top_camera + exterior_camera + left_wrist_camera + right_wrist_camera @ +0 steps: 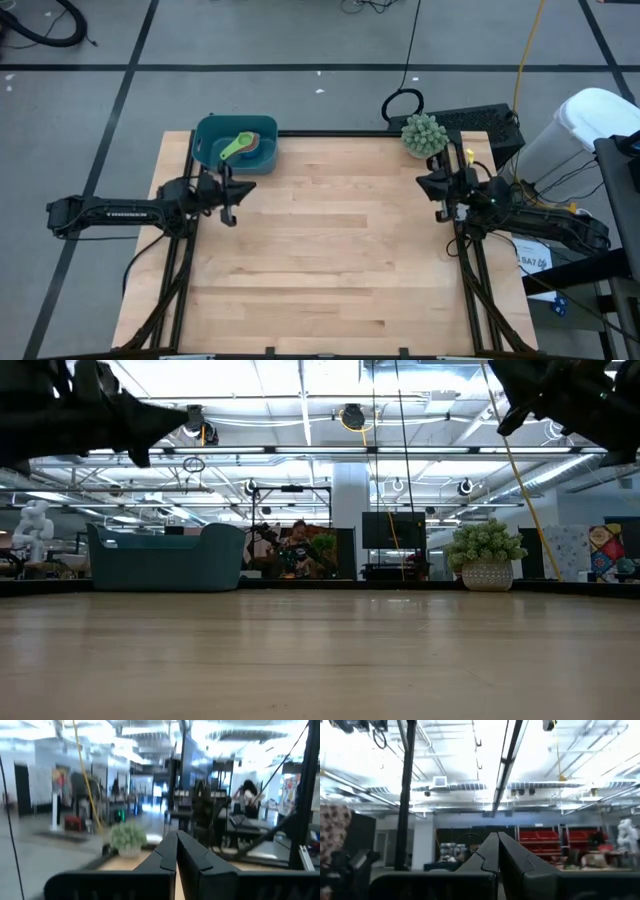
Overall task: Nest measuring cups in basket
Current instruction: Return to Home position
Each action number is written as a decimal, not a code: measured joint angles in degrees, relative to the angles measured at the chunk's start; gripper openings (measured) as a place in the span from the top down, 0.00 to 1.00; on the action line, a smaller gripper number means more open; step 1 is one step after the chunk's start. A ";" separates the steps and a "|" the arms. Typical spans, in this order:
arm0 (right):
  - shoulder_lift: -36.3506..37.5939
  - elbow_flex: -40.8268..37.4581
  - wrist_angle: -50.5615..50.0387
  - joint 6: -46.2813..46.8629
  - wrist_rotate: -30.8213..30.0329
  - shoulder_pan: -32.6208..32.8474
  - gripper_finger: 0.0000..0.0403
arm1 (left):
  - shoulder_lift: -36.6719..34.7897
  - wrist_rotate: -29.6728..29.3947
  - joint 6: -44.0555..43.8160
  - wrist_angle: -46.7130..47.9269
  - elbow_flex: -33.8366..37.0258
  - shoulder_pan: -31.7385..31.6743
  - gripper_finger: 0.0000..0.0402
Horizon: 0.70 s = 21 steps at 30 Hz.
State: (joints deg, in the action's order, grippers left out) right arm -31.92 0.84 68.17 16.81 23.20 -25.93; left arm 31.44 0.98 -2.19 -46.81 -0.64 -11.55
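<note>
The teal-blue basket (235,142) stands at the table's far left corner and shows as a teal bin (165,557) in the low view. Inside it lies a stack of measuring cups; the green one (238,147) is on top, with an orange rim showing under it, and a blue one shows below them. My left gripper (229,202) hovers shut just near of the basket, fingers together (176,851). My right gripper (438,192) hovers shut by the table's right edge, fingers together (497,851). Neither holds anything.
A spiky green ball plant in a pot (423,135) stands at the far right corner, also seen as a potted plant (486,556) in the low view. A person (296,548) sits in the room beyond the table. The wooden table top (330,250) lies bare between the arms.
</note>
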 joint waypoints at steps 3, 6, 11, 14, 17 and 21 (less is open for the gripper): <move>-0.07 0.00 -2.85 2.66 1.21 0.00 1.00 | 0.04 -0.25 -3.90 5.70 0.00 0.00 0.96; -0.07 0.00 -7.11 3.17 1.58 0.02 1.00 | 0.09 0.07 -7.77 11.55 0.00 0.00 0.96; -0.05 1.67 -9.38 2.01 2.16 0.04 1.00 | 0.04 2.65 -9.93 12.75 0.01 0.00 0.99; -0.04 5.12 -18.33 0.92 4.23 0.04 1.00 | -0.09 2.94 -10.00 16.63 -1.71 0.00 0.98; 0.63 10.09 -30.67 -2.61 5.64 0.09 1.00 | -0.11 3.05 -9.12 26.49 -5.83 0.00 0.99; 3.08 15.52 -42.21 -7.61 5.56 0.20 1.00 | -0.12 3.08 -6.64 39.21 -12.66 0.07 0.98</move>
State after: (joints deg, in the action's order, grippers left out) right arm -28.84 16.36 25.95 9.20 28.76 -25.74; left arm 31.32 4.05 -8.83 -7.60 -13.30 -11.49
